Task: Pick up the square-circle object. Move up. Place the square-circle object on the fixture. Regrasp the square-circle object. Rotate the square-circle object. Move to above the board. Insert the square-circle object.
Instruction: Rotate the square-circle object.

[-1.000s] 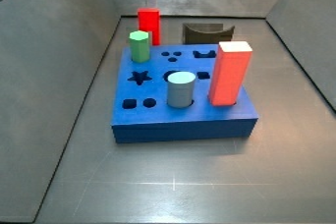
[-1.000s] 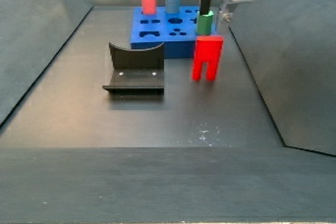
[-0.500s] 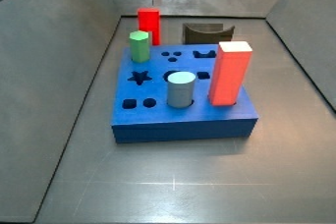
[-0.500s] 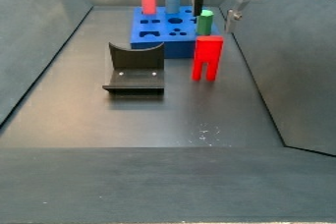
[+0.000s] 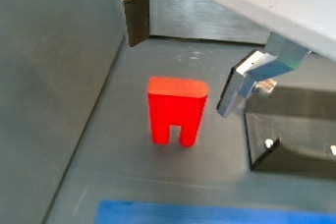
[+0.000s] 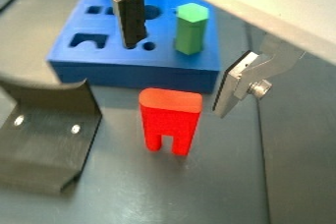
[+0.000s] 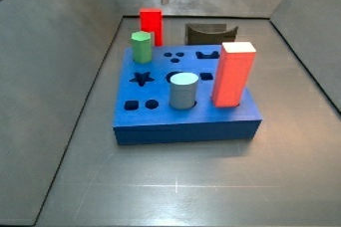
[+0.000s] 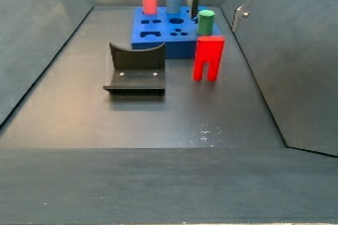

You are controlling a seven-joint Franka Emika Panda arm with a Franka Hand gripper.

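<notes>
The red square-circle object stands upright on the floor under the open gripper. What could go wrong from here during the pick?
1. The square-circle object stands on two narrow legs, so a finger of the open gripper touching it first could tip it.
2. It stands close to the board, where the green peg rises; an off-centre descent might strike them.

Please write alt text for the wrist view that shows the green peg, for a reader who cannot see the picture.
The open gripper hangs above the square-circle object, a small red peg standing on two legs on the dark floor, with one finger on each side and neither touching it. Behind the peg is the blue board holding a green peg; the dark fixture stands beside it.
</notes>
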